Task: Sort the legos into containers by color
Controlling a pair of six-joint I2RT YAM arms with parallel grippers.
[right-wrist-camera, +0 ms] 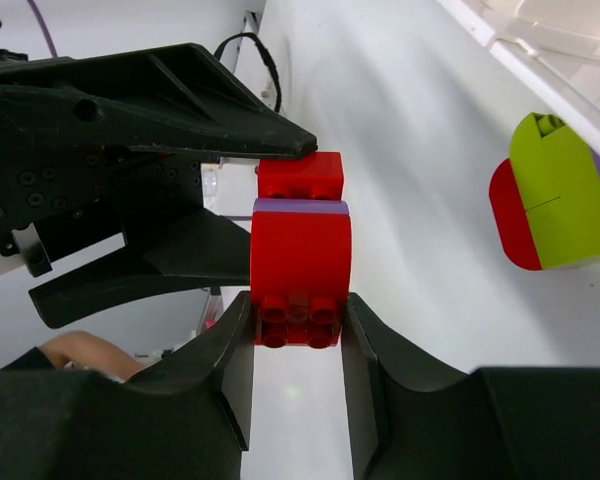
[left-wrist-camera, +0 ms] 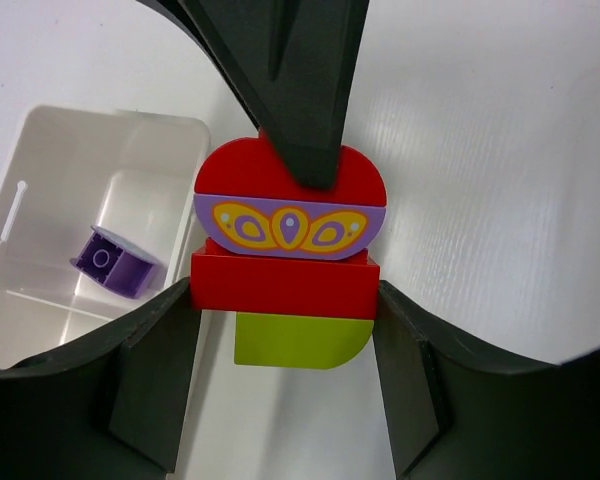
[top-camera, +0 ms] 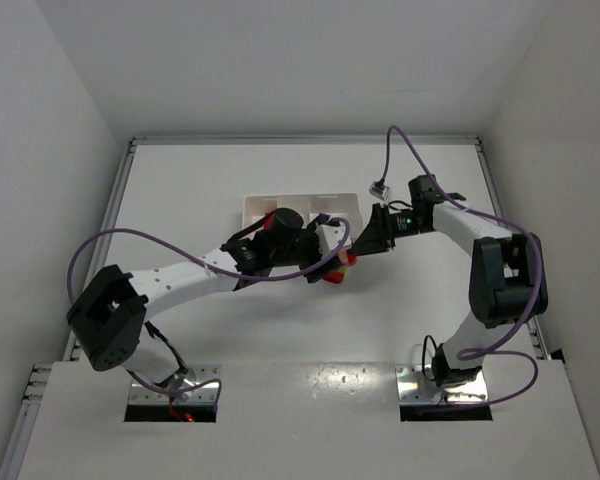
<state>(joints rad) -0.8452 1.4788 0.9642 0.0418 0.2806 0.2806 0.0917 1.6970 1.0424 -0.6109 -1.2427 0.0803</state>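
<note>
left arm (top-camera: pixel 183 278), right arm (top-camera: pixel 465 225): white links, black joints | cables (top-camera: pixel 130 231): purple (loose loops) | gripper fingers (left-wrist-camera: pixel 150 380): black

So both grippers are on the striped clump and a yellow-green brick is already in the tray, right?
No: the brick in the tray is purple, not yellow-green; the left wrist view shows it. The left gripper and right gripper both clamp the striped clump.

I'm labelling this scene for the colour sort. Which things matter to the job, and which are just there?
Job:
- red, purple and yellow-green stacked brick clump, gripped by left gripper and right gripper
- second striped clump, ungripped
- small purple brick in the white plastic tray

Just there:
- purple cables
- metal mounting plates
</note>
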